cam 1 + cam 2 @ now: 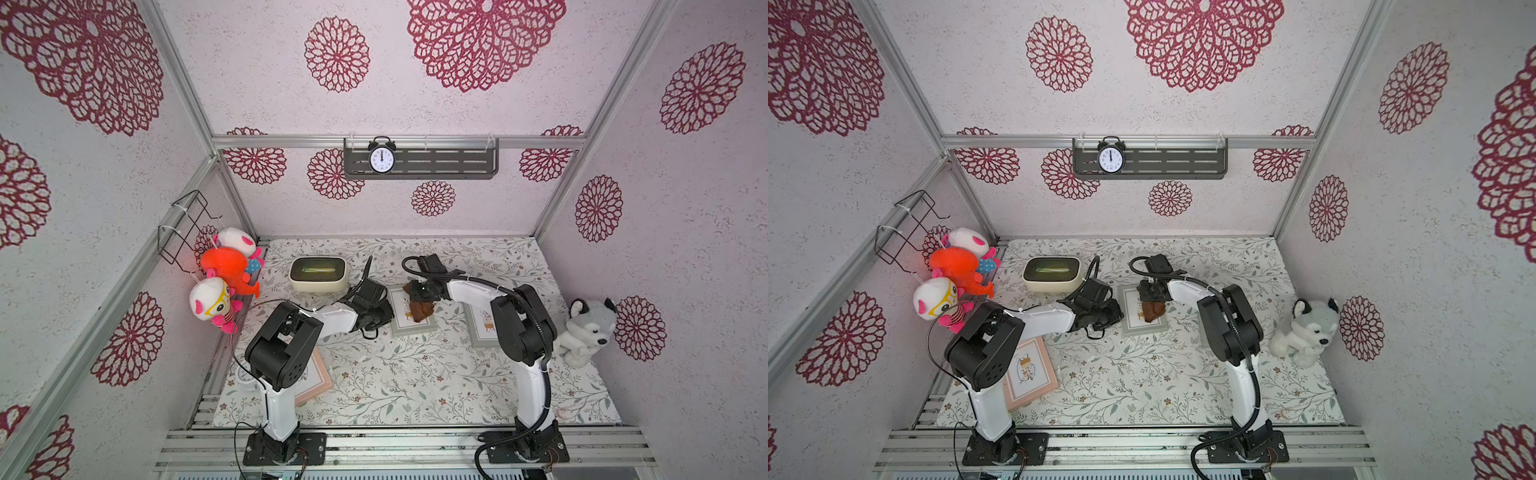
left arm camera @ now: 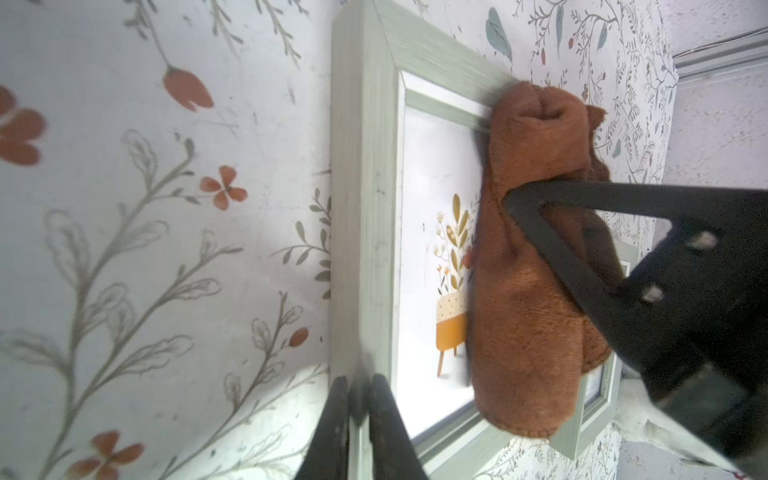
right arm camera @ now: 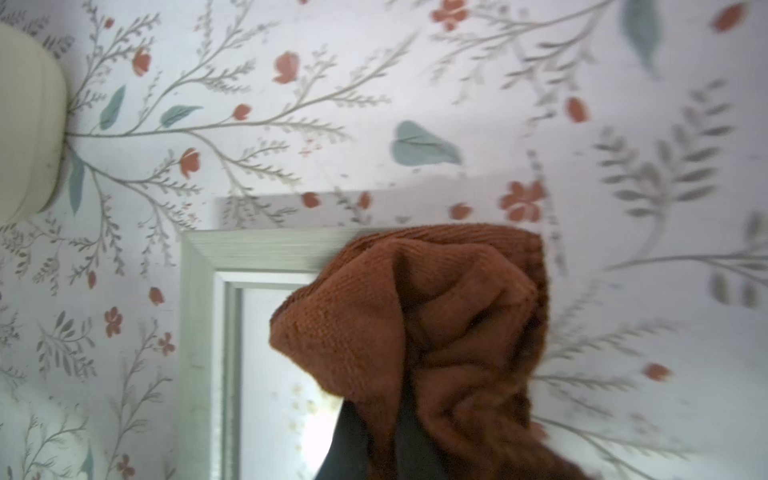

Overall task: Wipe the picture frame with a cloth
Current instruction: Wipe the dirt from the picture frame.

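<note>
A grey-green picture frame (image 1: 409, 326) (image 1: 1142, 328) lies flat on the floral table, with a plant print under its glass. My left gripper (image 1: 388, 313) (image 2: 359, 395) is shut on the frame's left side rail (image 2: 365, 208). The brown cloth (image 1: 423, 311) (image 1: 1153, 312) (image 2: 536, 291) hangs bunched from my right gripper (image 1: 419, 296) (image 3: 388, 444), which is shut on it. In the right wrist view the cloth (image 3: 436, 324) rests over the frame's far right corner and covers part of the glass. The frame's (image 3: 199, 332) other far corner shows bare.
Another grey frame (image 1: 482, 326) lies partly under the right arm. A pink frame (image 1: 1030, 370) lies near the left arm's base. A cream box (image 1: 318, 273) sits at the back left, a husky plush (image 1: 586, 328) at the right wall, hanging plush toys (image 1: 224, 286) at the left.
</note>
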`<state>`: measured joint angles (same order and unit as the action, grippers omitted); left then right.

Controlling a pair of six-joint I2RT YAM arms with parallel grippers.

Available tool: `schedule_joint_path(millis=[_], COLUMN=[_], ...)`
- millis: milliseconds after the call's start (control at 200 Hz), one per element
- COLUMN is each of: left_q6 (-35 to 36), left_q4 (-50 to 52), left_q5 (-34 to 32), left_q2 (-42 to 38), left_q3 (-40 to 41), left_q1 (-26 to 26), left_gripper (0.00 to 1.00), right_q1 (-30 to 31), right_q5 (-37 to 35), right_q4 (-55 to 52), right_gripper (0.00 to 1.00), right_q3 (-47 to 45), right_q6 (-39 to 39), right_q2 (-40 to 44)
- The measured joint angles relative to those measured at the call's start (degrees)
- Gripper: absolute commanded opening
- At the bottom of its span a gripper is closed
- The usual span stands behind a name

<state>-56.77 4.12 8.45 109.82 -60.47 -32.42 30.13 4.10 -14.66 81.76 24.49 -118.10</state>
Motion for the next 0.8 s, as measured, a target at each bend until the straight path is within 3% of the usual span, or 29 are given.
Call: schedule_joint_path(millis=[240,515,801], left_q6=[0.37,0.74,0.85], left_q4=[1.20,1.29,1.40], left_q5=[-0.20,-0.24,-0.44], left_q2=[0.44,0.48,0.81], left_q3=[-1.14,-1.20,-1.57], left_q1=[0.00,0.00,0.00], left_gripper=[0.13,0.13,0.12], right_q1=[5.95,1.05,6.95], right_q5=[4.39,3.67,6.51], right_q4=[0.00,-4.39,-4.13], right_gripper=[0.00,0.00,0.00], right_q3=[-4.48,-6.51,-6.84], right_q6=[-0.37,-1.55,-2.69], right_q2=[3.48,6.21,6.23])
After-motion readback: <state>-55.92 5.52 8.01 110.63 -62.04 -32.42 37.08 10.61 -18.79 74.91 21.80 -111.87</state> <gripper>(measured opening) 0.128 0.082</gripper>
